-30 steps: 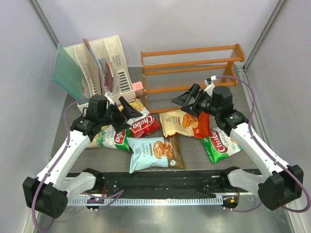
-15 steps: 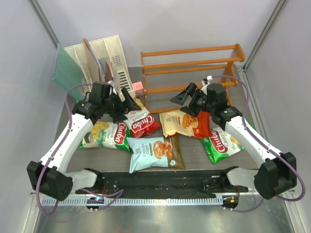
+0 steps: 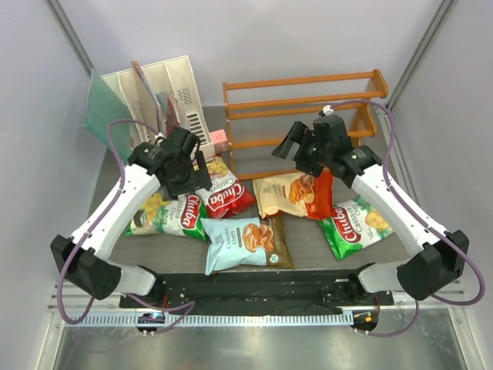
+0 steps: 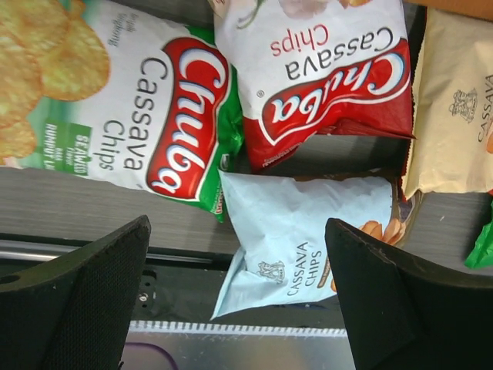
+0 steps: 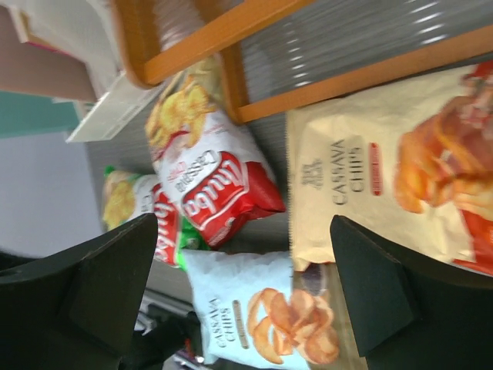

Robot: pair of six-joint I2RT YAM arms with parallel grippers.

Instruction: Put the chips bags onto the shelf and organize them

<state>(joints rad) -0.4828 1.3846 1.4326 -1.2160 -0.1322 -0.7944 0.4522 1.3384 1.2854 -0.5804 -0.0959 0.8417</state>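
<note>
Several chips bags lie flat on the table in front of the shelf point(image 3: 304, 116), an orange-brown wooden rack at the back. They are a red Chuba bag point(image 3: 227, 199), a green Chuba bag point(image 3: 171, 216), a light-blue bag point(image 3: 245, 243), a cream and orange-red bag point(image 3: 293, 194) and a second green Chuba bag point(image 3: 353, 225). My left gripper point(image 3: 190, 176) hangs open above the red and green bags, holding nothing; its wrist view looks down between wide fingers point(image 4: 237, 231) at the light-blue bag point(image 4: 308, 223). My right gripper point(image 3: 296, 154) is open and empty above the cream bag point(image 5: 370, 169), near the shelf's lowest tier point(image 5: 231, 31).
A white plastic file organizer point(image 3: 166, 96) with a teal folder point(image 3: 108, 116) stands at the back left, beside the shelf. A small pink thing point(image 3: 219, 139) sits between them. Grey walls close in both sides. The black base rail point(image 3: 254, 289) runs along the near edge.
Both arms have dipped slightly and shifted a little. The left gripper turned downward over the bags; the right gripper drew closer to the shelf. The bags have not moved.
</note>
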